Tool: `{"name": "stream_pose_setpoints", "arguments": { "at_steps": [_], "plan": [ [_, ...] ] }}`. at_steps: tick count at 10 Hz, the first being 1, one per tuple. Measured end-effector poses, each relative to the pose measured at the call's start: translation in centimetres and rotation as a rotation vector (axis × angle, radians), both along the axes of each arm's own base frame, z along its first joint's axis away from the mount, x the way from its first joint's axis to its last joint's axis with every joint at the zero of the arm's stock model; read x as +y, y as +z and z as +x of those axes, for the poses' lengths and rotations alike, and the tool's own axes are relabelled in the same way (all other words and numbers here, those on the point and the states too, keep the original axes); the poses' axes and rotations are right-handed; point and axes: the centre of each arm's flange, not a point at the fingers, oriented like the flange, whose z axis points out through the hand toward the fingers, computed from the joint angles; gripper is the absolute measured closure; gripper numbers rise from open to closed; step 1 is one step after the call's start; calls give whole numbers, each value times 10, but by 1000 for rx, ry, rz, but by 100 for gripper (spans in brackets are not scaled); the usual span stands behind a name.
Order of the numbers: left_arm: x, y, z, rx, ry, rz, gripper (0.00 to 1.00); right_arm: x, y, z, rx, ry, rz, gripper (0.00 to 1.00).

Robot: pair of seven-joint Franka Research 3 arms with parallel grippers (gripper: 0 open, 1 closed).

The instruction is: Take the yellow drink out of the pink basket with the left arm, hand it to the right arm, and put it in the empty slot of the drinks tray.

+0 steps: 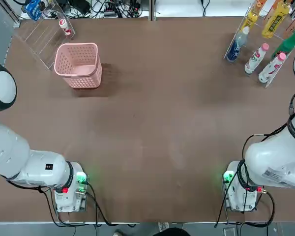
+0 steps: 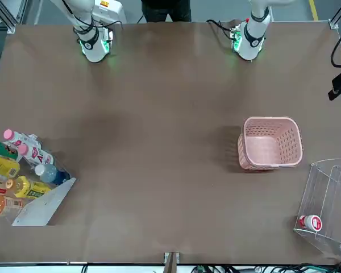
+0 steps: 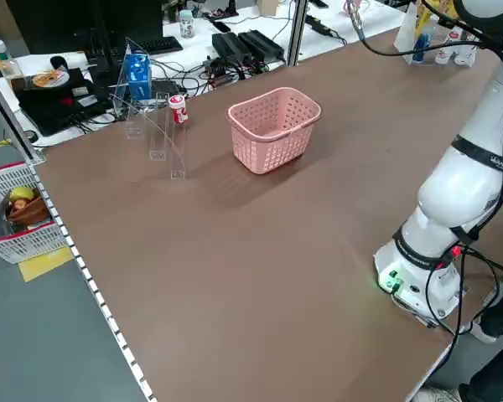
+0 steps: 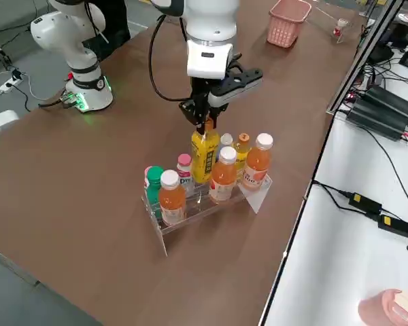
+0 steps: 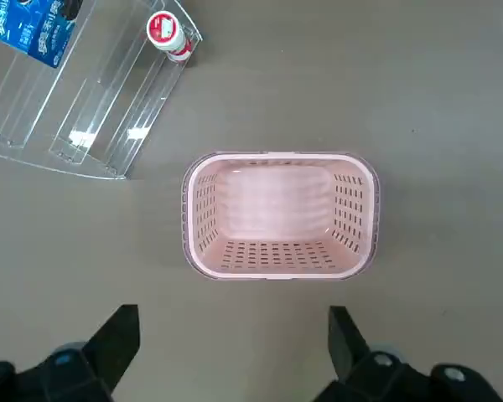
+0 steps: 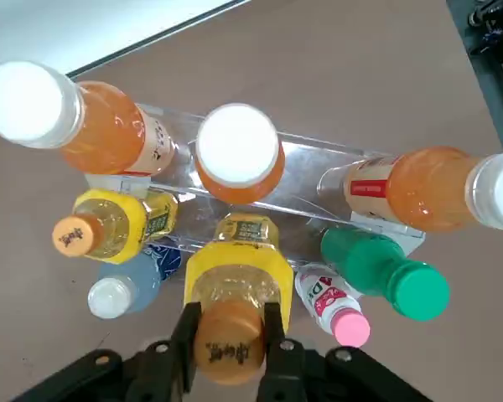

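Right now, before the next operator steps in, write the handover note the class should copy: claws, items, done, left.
Left claw: open, nothing held, over the pale-pink lattice-walled plastic basket, which is empty.
Right claw: closed on the yellow-labelled bottle with orange cap, at the clear acrylic drinks rack.
Done: basket emptied; bottle brought to rack.
Left: probably check seating, release, withdraw.

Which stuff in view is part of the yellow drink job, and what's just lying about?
Job:
- yellow drink, gripped at the rack by right tool
- drinks rack
- pink basket
- left tool, open near basket

Lying about:
- other bottles in rack
- second clear rack
- blue box
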Motion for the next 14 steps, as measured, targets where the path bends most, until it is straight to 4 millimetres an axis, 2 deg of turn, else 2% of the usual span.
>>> {"name": "stream_pose_setpoints", "arguments": {
  "at_steps": [5,10,14],
  "plan": [
    [0,0,0,0,0,0,0,-2,-4,8,-40,24,-12,66],
    [0,0,0,0,0,0,0,-10,-31,10,-18,10,11,66],
    [0,0,0,0,0,0,0,-2,-46,14,-19,25,20,66]
  ]
}}
